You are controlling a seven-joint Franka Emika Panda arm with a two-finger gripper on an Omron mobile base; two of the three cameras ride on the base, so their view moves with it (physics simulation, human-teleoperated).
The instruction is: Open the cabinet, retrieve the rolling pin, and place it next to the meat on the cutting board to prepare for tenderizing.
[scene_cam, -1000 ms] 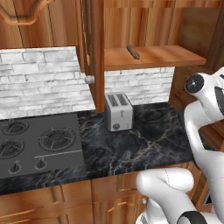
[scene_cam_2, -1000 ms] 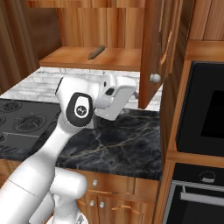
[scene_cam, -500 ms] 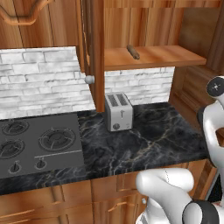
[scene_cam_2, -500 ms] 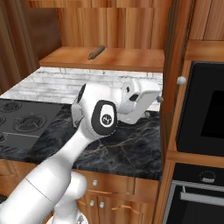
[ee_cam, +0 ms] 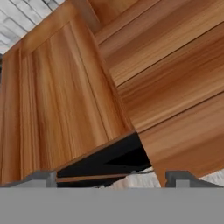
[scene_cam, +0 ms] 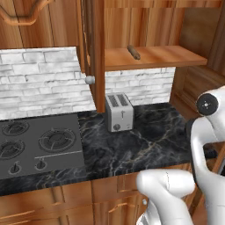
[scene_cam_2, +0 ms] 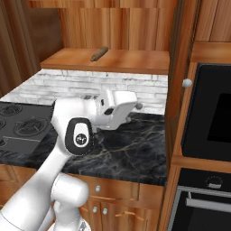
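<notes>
I see both doors of the cabinet (scene_cam: 94, 52) swung wide, so the front of its shelf (scene_cam_2: 113, 61) stands open to a reach from the counter side, with bare wood on either side of the rolling pin (scene_cam_2: 99, 53). Below, the toaster (scene_cam: 119, 111) stands against the brick wall under the shelf's left part. The right door (scene_cam_2: 177, 81) juts out edge-on beside the oven (scene_cam_2: 210, 117), walling off that side.

The rolling pin (scene_cam_2: 99, 53) lies on the open cabinet (scene_cam_2: 135, 63) shelf.
</notes>
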